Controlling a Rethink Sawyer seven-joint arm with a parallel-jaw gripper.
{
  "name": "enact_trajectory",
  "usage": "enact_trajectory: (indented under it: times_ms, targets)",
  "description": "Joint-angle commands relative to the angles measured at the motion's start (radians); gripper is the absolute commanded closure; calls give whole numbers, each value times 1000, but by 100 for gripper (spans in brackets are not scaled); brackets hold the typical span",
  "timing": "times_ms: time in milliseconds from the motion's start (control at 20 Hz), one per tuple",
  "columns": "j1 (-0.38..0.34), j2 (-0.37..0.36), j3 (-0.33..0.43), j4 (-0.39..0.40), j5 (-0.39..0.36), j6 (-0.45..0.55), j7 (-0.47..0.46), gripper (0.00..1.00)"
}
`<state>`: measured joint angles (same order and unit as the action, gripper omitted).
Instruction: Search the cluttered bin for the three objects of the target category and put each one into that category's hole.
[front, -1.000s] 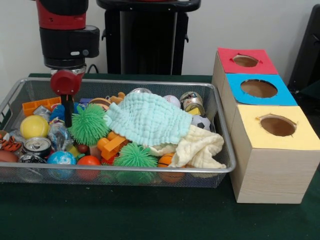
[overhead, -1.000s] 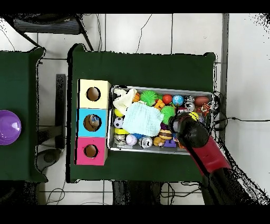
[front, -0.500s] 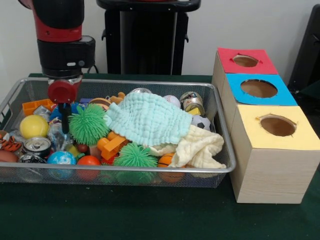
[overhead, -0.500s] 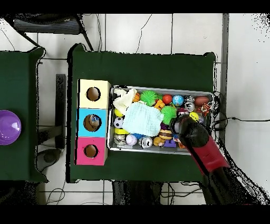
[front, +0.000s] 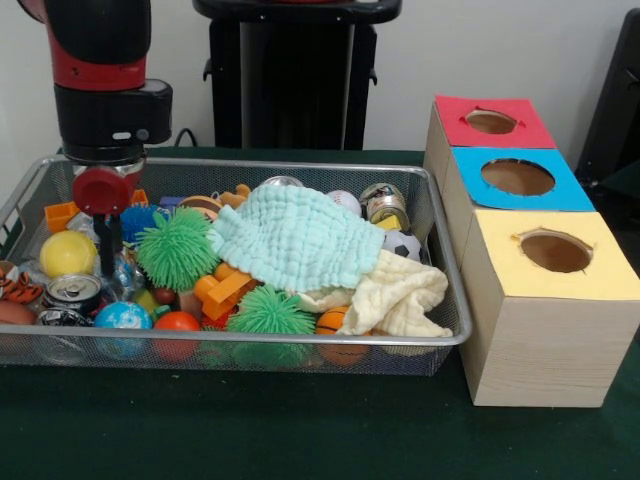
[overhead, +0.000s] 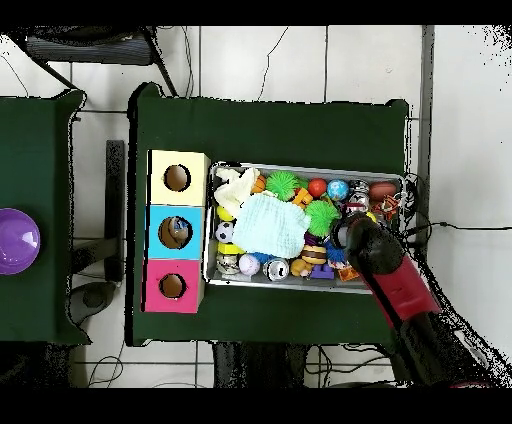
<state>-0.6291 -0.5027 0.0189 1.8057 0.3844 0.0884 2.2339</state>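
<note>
**Q:** While your arm hangs over the bin, where exactly is your gripper?

**A:** My gripper (front: 105, 262) is down inside the silver wire-mesh bin (front: 445, 262), toward its end farthest from the boxes. Its thin black tip sits between the smooth yellow ball (front: 67, 252) and the spiky green rubber ball (front: 178, 249), just above a crinkled clear wrapper (front: 124, 272). From overhead my red and black arm (overhead: 400, 290) covers that end of the bin.

**Q:** Is it grasping anything?

**A:** No; only a narrow dark stem shows below the round red wrist piece, holding nothing, and whether it is clenched or released is not visible.

**Q:** What lies around it?

**A:** A silver drink can (front: 75, 291) and a blue globe-patterned ball (front: 122, 316) lie near the front wall, with an orange ball (front: 177, 322) beside them. A pale mint waffle cloth (front: 297, 237) is draped over the middle, and a cream cloth (front: 403, 293) lies against the end nearest the boxes.

**Q:** And the holes?

**A:** Three wooden boxes stand in a row beside the bin, each with a round hole: a yellow-topped box (front: 553, 290), a blue-topped box (front: 517, 178) and a red-topped box (front: 490, 122).
</note>
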Motion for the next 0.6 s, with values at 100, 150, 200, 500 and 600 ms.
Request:
enact_trajectory:
  times_ms: [100, 150, 200, 500, 600]
  targets:
    - [-18, 55, 13, -91, -22, -49, 96, 0]
    - [-19, 55, 13, -91, -24, -52, 96, 0]
    - [-20, 54, 14, -90, -25, -54, 97, 0]
    - [-36, 60, 51, -61, -31, -68, 113, 0]
    - [-32, 58, 50, -53, -28, -61, 116, 0]
